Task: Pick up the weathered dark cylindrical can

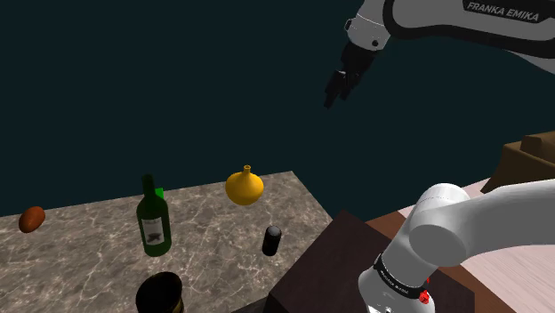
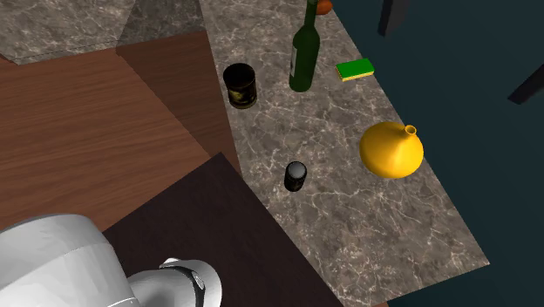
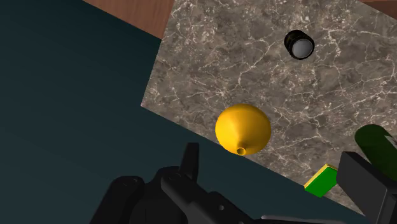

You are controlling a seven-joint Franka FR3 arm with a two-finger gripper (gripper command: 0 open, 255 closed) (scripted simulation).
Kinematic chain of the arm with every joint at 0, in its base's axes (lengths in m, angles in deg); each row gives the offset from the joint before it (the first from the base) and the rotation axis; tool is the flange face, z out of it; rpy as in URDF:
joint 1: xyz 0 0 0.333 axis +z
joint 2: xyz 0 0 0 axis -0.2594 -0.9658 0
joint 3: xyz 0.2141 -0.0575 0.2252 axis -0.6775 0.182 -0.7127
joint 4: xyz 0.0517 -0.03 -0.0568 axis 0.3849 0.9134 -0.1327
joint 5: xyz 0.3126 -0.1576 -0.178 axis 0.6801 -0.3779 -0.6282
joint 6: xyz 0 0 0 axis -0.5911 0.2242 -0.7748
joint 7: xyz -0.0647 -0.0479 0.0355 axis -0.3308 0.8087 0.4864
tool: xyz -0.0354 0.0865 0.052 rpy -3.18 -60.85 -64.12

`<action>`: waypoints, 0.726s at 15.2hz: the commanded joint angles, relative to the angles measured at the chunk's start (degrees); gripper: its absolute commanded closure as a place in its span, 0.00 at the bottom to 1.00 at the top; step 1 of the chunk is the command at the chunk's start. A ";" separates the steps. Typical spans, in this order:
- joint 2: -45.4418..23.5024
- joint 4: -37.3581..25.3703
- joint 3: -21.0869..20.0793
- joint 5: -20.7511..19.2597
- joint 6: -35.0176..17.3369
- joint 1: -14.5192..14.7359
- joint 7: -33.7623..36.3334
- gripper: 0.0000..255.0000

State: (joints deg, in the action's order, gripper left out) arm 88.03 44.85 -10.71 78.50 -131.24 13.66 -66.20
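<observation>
Well above the veined stone counter [image 3: 210,63], my black claw [image 1: 333,92] hangs with its fingers spread on nothing, open air all round it. Beneath me a glossy round yellow vase [image 3: 242,127] sits at the counter's edge, a small smooth black cylinder [image 3: 299,44] further in. The dark can [image 2: 240,85], squat, open-topped and flecked with yellowish wear, stands near the green bottle [image 2: 305,57], at the edge bordering the wood-grained surface [image 2: 96,131].

Grey marble counter [image 2: 349,218], wood floor [image 2: 70,131], dark teal backdrop [image 1: 133,89].
</observation>
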 commanded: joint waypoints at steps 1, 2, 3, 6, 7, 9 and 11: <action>0.00 0.00 0.00 0.00 0.00 0.00 0.00 0.00; 0.31 2.05 -0.15 0.15 -1.54 0.08 0.47 0.00; 0.55 4.05 -0.30 0.30 -3.10 0.17 0.93 0.00; 0.89 9.75 -0.81 0.76 -7.87 0.44 2.33 0.00; 0.86 11.55 -1.00 0.92 -9.51 0.54 2.80 0.00; 0.58 15.01 -1.38 1.23 -12.86 0.76 3.75 0.00; -0.04 18.26 -1.80 1.55 -16.35 0.99 4.71 0.00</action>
State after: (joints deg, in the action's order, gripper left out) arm 88.04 61.24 -12.31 79.88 -145.77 14.53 -61.98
